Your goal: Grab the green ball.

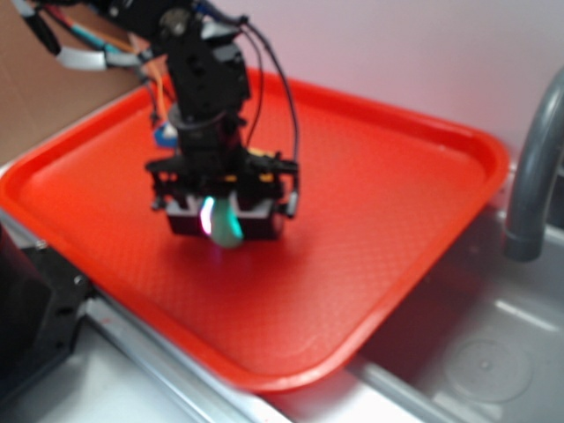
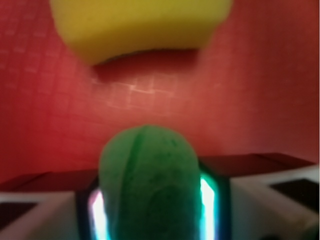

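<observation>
The green ball (image 2: 150, 185) sits squeezed between my two fingers at the bottom of the wrist view, its seam line showing. Both glowing pads (image 2: 207, 205) press against its sides. In the exterior view my gripper (image 1: 225, 220) points down over the red tray (image 1: 388, 176), shut on the ball (image 1: 227, 227), which shows pale green between the black fingers, low over the tray floor. Whether it touches the floor I cannot tell.
A yellow sponge (image 2: 140, 25) lies on the tray just beyond the ball in the wrist view. A small blue thing (image 1: 166, 134) shows behind the arm. A grey faucet pipe (image 1: 533, 176) stands at the right over the metal sink (image 1: 476, 352).
</observation>
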Controlling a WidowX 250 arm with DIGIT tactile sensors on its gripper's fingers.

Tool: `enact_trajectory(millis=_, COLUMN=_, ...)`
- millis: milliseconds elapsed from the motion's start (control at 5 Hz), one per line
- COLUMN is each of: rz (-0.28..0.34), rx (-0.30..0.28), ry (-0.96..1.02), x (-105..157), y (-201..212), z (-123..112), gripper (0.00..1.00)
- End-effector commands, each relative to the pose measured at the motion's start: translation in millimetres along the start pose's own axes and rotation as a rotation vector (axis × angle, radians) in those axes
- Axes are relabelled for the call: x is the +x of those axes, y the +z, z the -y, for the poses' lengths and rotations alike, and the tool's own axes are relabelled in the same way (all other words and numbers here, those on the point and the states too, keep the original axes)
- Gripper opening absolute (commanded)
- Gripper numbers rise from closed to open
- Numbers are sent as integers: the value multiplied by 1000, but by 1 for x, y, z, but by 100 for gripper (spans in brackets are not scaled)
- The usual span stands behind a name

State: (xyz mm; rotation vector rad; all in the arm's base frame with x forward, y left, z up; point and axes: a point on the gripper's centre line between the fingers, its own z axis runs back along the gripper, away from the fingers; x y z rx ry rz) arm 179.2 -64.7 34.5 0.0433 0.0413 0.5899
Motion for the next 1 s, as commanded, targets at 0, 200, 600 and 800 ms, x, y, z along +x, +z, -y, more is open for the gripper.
enact_trajectory(millis=0, rz=-4, rx=-36, ry=-336, x=24, y=76, z=-1, gripper=0)
enact_trajectory(millis=200, rz=20, rx=-51, ry=-432, x=25, y=106, z=-7, gripper=0)
enact_trajectory(millis=600, rz=94, rx=-179, ry=-510, x=21, y=159, z=-34, gripper=0)
enact_trajectory(millis=800, rz=114, rx=-193, ry=-472, x=20, y=165, z=-40, gripper=0)
